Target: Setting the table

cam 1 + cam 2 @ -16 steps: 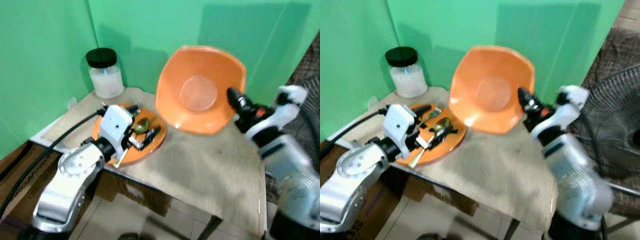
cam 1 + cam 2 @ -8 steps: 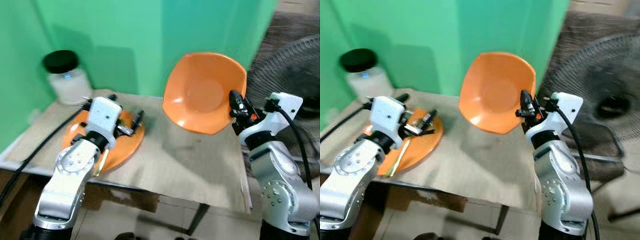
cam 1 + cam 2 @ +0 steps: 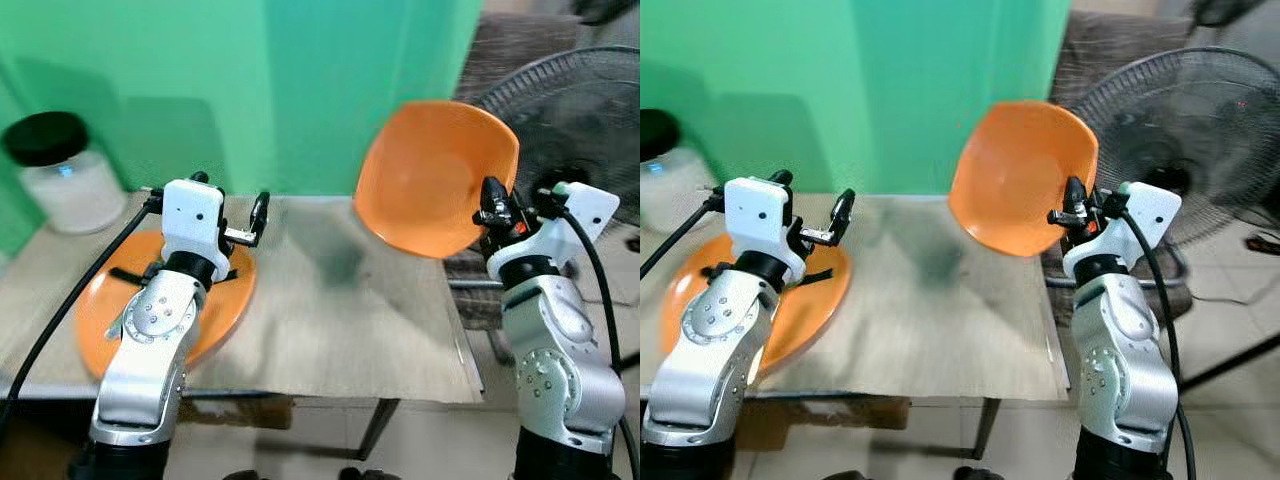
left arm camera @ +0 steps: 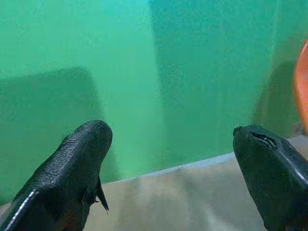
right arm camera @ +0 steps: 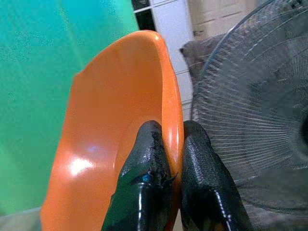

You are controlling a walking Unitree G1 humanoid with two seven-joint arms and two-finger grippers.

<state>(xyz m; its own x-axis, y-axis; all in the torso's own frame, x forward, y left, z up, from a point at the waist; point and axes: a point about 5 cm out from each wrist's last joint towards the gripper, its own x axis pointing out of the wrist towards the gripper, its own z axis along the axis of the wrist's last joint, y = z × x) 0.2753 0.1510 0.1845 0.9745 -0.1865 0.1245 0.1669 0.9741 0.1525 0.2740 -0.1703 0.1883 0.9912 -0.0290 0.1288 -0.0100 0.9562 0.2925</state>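
Note:
My right gripper [image 3: 490,200] is shut on the rim of an orange bowl [image 3: 430,178], holding it tilted on edge in the air past the table's right end; the pinch on the orange bowl [image 5: 120,144] is plain in the right wrist view. An orange plate [image 3: 100,310] lies on the table's left part, partly under my left arm. My left gripper [image 3: 230,215] hovers open over the plate's far edge, nothing between its fingers [image 4: 72,163]. Whatever lies on the plate is hidden by the arm.
A white jar with a black lid [image 3: 55,180] stands at the table's back left. A standing fan [image 3: 1185,140] is right of the table, behind the bowl. The beige table top [image 3: 340,320] has free room in the middle. Green walls close the back.
The camera has swung right, so the whole scene shifted left. The bowl stays in my right gripper, now beyond the table's right edge. My left gripper has moved across above the plate.

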